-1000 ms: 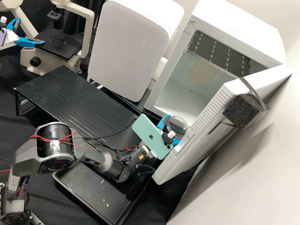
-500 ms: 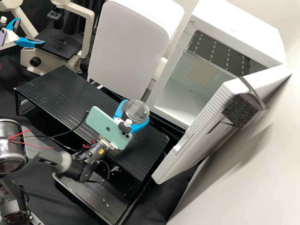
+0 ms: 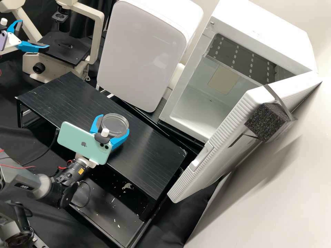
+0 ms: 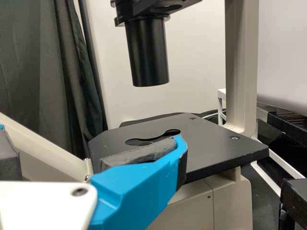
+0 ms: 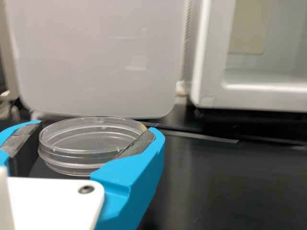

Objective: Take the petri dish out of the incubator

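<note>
Incubator (image 3: 258,24) of white colour is the largest thing; it stands beyond the jaws of the right gripper (image 3: 114,123), well apart from them, and its door (image 3: 220,151) is open. Next in size comes the white cabinet (image 3: 141,51), which stands upright behind the same jaws, beside the incubator. Black table (image 3: 148,162) extends below these jaws. Microscope (image 3: 96,38) is just beside the jaws of the left gripper (image 3: 34,34), and its dark stage (image 3: 65,53) is near them. Black tray (image 3: 110,203) lies lower than the right jaws, on the side of its arm.

The left jaws are spread wide apart. The right jaws are closed upon the petri dish from two opposite sides. Green phone (image 3: 82,143) is fixed just behind the right jaws. Block of dark foam (image 3: 267,122) is on the incubator door, well apart from both pairs of jaws. Clear petri dish (image 3: 115,124) is outside the incubator, level, between the dark pads (image 5: 139,143) of the right gripper.
</note>
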Tool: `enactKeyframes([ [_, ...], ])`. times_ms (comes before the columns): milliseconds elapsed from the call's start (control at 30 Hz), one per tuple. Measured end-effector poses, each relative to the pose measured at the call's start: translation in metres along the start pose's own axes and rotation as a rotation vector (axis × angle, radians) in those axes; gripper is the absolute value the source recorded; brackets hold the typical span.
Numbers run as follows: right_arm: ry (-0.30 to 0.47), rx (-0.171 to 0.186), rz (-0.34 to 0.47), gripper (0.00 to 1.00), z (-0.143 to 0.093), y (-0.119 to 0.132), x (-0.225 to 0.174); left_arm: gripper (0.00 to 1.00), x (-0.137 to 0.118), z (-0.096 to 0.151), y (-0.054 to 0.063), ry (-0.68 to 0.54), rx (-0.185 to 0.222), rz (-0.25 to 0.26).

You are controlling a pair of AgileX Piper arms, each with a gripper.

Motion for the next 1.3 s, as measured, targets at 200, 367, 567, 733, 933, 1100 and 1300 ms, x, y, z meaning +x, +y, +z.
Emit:
enactKeyframes([
  [200, 0.01, -0.021, -0.036, 0.0, -0.002, -0.008, 0.0, 1.0, 0.0, 0.0, 0.0, 0.0, 0.0, 0.0],
  [367, 0.006, -0.037, -0.072, 0.0, 0.001, -0.015, 0.003, 1.0, 0.0, 0.0, 0.0, 0.0, 0.0, 0.0],
  [567, 0.013, -0.03, -0.075, 1.0, 0.003, -0.016, 0.005, 1.0, 0.0, 0.0, 0.0, 0.0, 0.0, 0.0],
  [733, 0.011, -0.054, -0.074, 1.0, 0.004, -0.017, 0.005, 1.0, 0.0, 0.0, 0.0, 0.0, 0.0, 0.0],
  [933, 0.012, -0.063, -0.07, 1.0, 0.003, -0.016, 0.005, 1.0, 0.0, 0.0, 0.0, 0.0, 0.0, 0.0],
  [1100, 0.027, -0.082, -0.042, 1.0, -0.003, -0.014, -0.002, 1.0, 0.0, 0.0, 0.0, 0.0, 0.0, 0.0],
  [1300, 0.052, -0.076, 0.058, 1.0, -0.017, -0.006, -0.02, 1.0, 0.0, 0.0, 0.0, 0.0, 0.0, 0.0],
])
